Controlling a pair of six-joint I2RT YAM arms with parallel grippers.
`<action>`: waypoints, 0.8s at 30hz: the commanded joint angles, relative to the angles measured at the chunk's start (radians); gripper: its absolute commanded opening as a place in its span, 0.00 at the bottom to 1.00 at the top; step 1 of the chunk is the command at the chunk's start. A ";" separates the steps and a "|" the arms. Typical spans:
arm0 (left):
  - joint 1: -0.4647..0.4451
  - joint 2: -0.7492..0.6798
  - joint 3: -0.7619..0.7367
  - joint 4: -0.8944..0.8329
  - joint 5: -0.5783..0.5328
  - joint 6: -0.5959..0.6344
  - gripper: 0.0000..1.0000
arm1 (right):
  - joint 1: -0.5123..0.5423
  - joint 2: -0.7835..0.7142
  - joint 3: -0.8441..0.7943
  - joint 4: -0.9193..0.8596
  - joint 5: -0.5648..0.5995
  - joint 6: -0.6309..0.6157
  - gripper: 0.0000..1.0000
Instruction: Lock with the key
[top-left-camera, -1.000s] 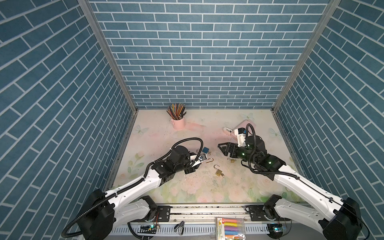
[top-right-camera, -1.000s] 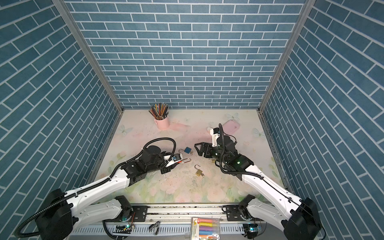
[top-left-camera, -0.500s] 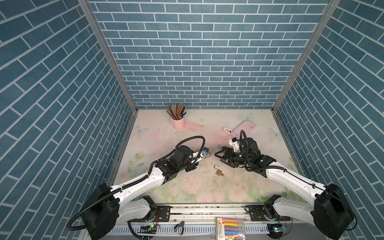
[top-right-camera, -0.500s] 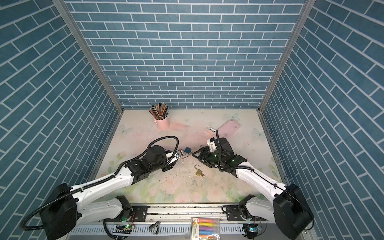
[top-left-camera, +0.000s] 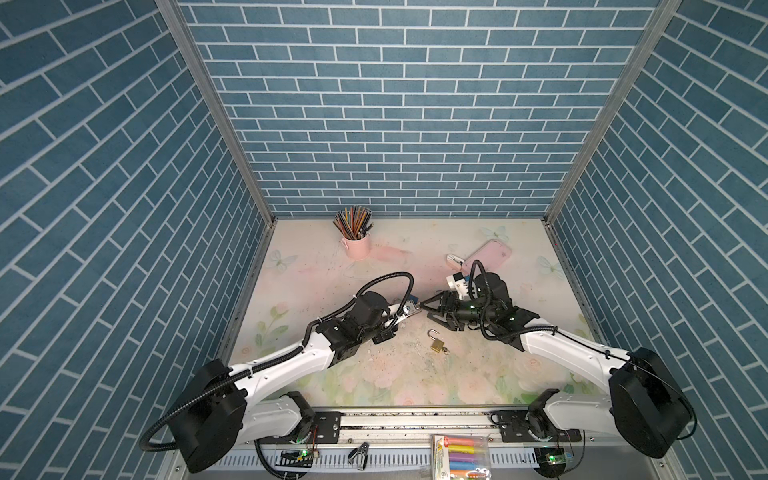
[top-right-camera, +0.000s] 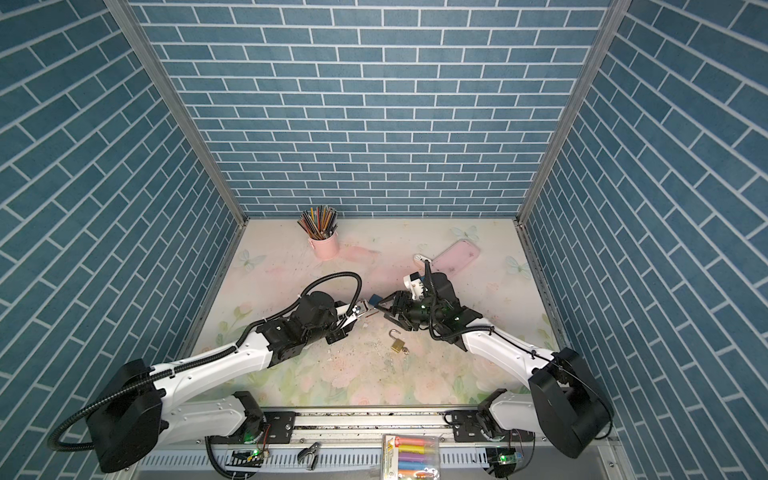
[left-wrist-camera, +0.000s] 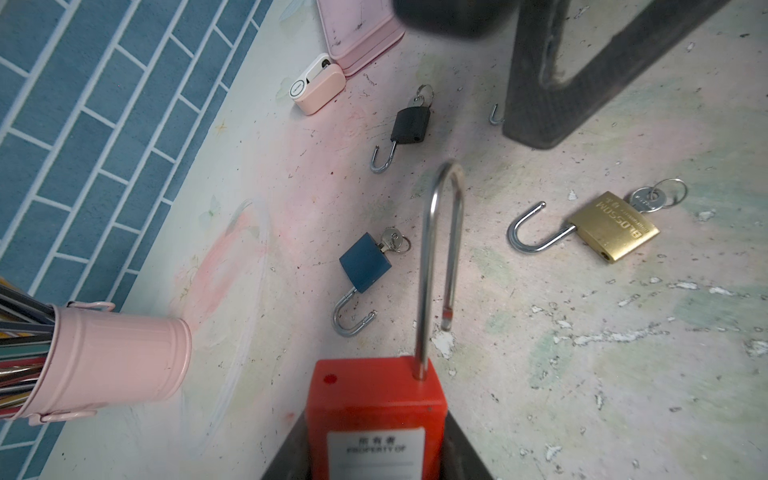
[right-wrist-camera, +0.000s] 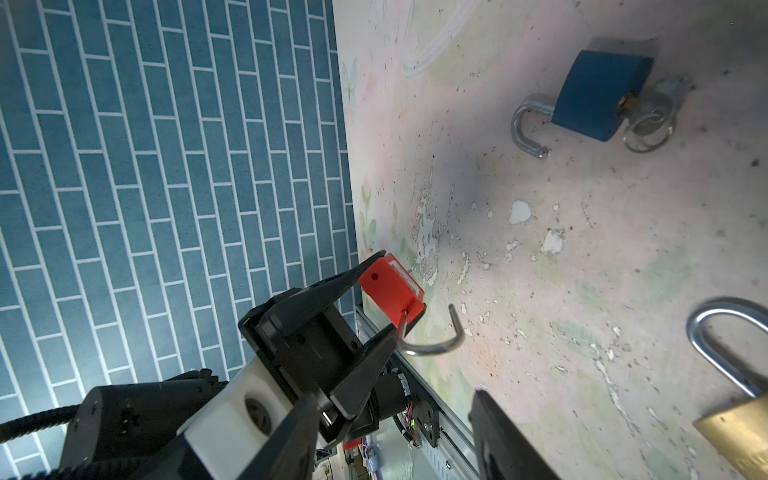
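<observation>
My left gripper (top-left-camera: 404, 314) (left-wrist-camera: 376, 451) is shut on a red padlock (left-wrist-camera: 376, 409) (right-wrist-camera: 390, 286) and holds it above the table. Its long steel shackle (left-wrist-camera: 442, 232) (right-wrist-camera: 436, 347) is swung open and points toward my right gripper (top-left-camera: 427, 316) (right-wrist-camera: 395, 436). That gripper is open, with nothing between its fingers, and sits just beyond the shackle's tip. The red padlock's keyhole end is hidden between my left fingers. Keys sit in a brass padlock (top-left-camera: 436, 344) (left-wrist-camera: 613, 226), a blue padlock (left-wrist-camera: 365, 262) (right-wrist-camera: 598, 97) and a black padlock (left-wrist-camera: 410, 126), all lying open on the table.
A pink cup of pencils (top-left-camera: 357, 245) stands at the back. A pink flat case (top-left-camera: 486, 257) and a small white and pink device (top-left-camera: 454, 261) lie at the back right. Blue brick walls close in three sides.
My right gripper has moved left to the red padlock's shackle and its jaws have narrowed. My left gripper has shifted slightly right with the padlock.
</observation>
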 joint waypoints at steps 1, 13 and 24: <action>-0.010 0.007 0.030 0.033 -0.003 -0.004 0.11 | 0.014 0.030 -0.002 0.081 -0.030 0.062 0.56; -0.017 0.008 0.022 0.042 0.016 0.009 0.11 | 0.019 0.071 0.034 0.052 -0.005 -0.004 0.27; -0.020 0.005 0.025 0.028 0.087 0.019 0.08 | 0.019 0.063 0.129 -0.174 0.089 -0.300 0.00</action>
